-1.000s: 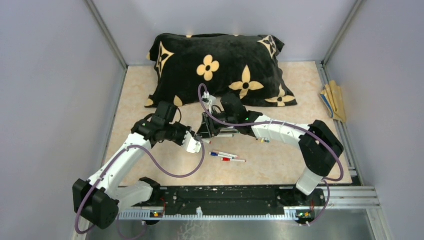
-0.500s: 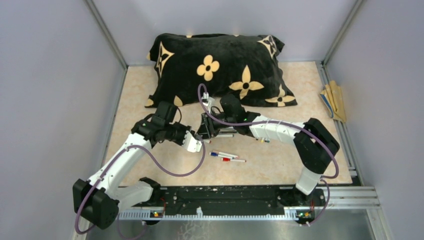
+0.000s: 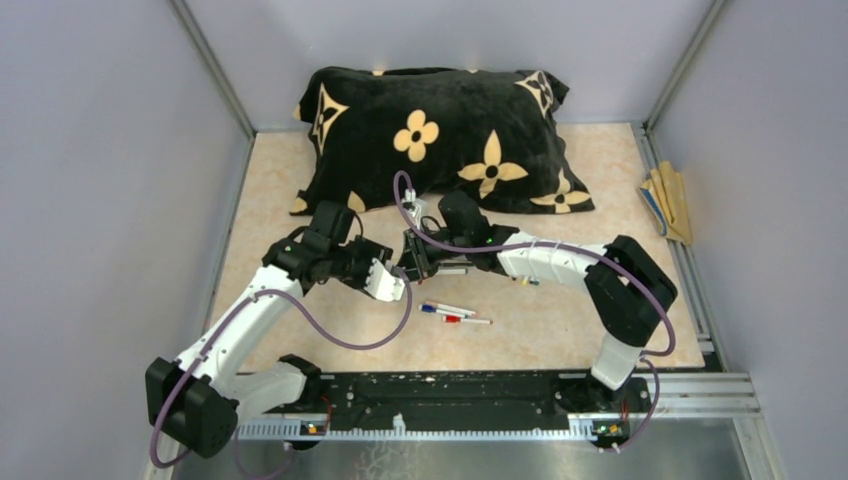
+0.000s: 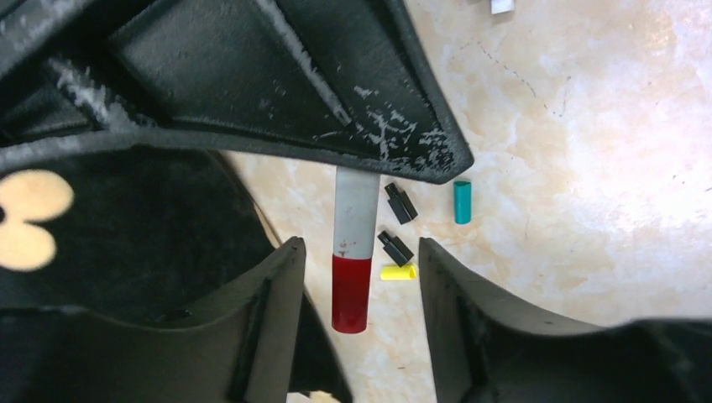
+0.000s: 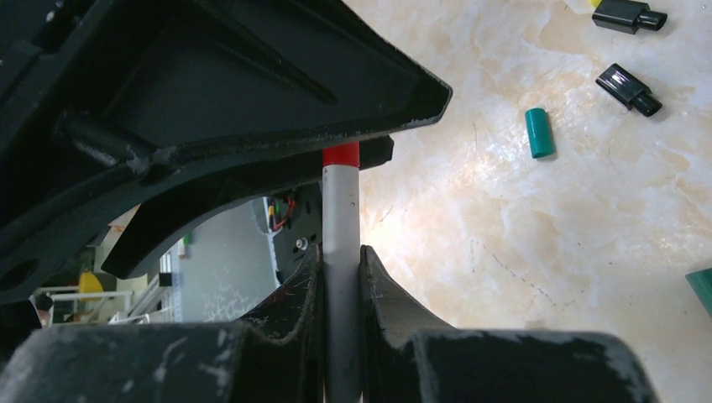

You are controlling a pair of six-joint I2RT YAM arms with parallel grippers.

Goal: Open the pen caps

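Marbled beige bench [image 3: 560,340] lay before a black pillow [image 3: 440,130]. We saw the right jaws clamped on a grey pen [image 5: 341,210]; the left jaws stood apart around its red cap [image 4: 351,294], not touching. Loose caps [image 4: 462,201] lay nearby on the bench.

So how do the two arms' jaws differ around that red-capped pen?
The right arm has its jaws shut tight on the pen; the left arm has its jaws open, with a gap on each side. The right arm's jaws clamp the grey barrel, while the left arm's jaws flank the red cap without touching it. Shared: both meet at the same pen, above the table.
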